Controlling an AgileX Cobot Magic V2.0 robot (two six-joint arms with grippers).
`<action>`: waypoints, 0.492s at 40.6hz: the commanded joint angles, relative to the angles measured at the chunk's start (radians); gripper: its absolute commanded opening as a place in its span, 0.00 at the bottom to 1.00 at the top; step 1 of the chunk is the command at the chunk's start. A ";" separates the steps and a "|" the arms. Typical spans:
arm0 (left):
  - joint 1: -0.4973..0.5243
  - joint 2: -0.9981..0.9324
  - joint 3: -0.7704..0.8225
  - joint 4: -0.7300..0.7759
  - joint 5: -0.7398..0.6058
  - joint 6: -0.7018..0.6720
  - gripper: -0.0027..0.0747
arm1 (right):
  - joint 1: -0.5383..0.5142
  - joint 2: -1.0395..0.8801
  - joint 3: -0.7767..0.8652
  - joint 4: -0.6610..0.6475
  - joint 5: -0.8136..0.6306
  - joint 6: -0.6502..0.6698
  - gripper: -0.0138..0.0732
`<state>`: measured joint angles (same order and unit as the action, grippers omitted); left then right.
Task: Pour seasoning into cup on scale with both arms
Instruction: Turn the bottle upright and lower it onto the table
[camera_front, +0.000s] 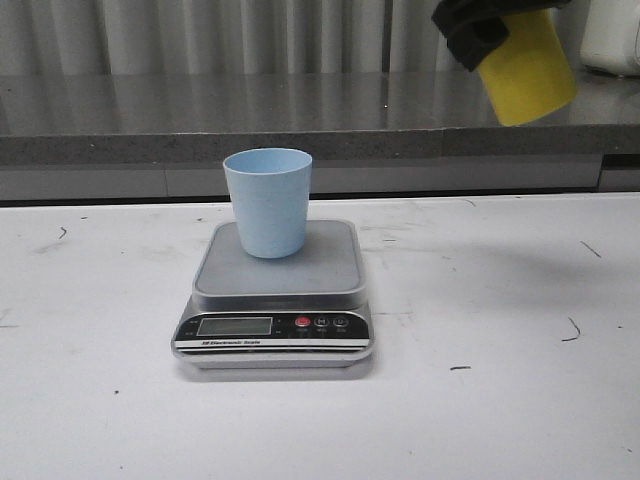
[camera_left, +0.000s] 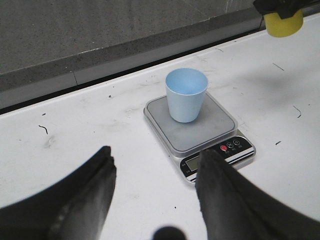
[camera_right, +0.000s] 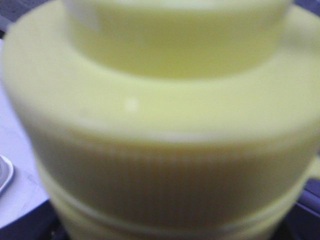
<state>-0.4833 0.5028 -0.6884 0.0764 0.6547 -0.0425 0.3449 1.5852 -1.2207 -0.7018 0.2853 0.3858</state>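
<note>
The pale blue cup (camera_front: 268, 200) stands upright on the rear of the scale's grey steel platform (camera_front: 330, 270). The scale's black panel with LCD and red button faces me. My right gripper (camera_front: 482, 30) is shut on the yellow seasoning bottle (camera_front: 527, 70), held tilted high up, right of the cup and apart from it; nozzle and cap are out of view. The bottle fills the right wrist view (camera_right: 160, 125), hiding the fingers. In the left wrist view my left gripper (camera_left: 156, 152) is open and empty over the table beside the scale (camera_left: 215, 127) and the cup (camera_left: 186, 95).
A grey stone ledge (camera_front: 300, 120) runs behind the white table (camera_front: 500, 400). A white appliance (camera_front: 612, 40) sits on the ledge at far right. The table top has small dark scuff marks.
</note>
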 joint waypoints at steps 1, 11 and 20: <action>-0.007 0.004 -0.024 -0.005 -0.085 0.000 0.51 | -0.045 -0.087 0.075 0.017 -0.267 0.005 0.56; -0.007 0.004 -0.024 -0.005 -0.085 0.000 0.51 | -0.160 -0.092 0.278 0.175 -0.569 0.005 0.56; -0.007 0.004 -0.024 -0.005 -0.085 0.000 0.51 | -0.227 -0.049 0.412 0.195 -0.878 -0.023 0.56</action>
<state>-0.4833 0.5028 -0.6884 0.0764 0.6547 -0.0425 0.1316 1.5554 -0.8077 -0.5291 -0.3654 0.3873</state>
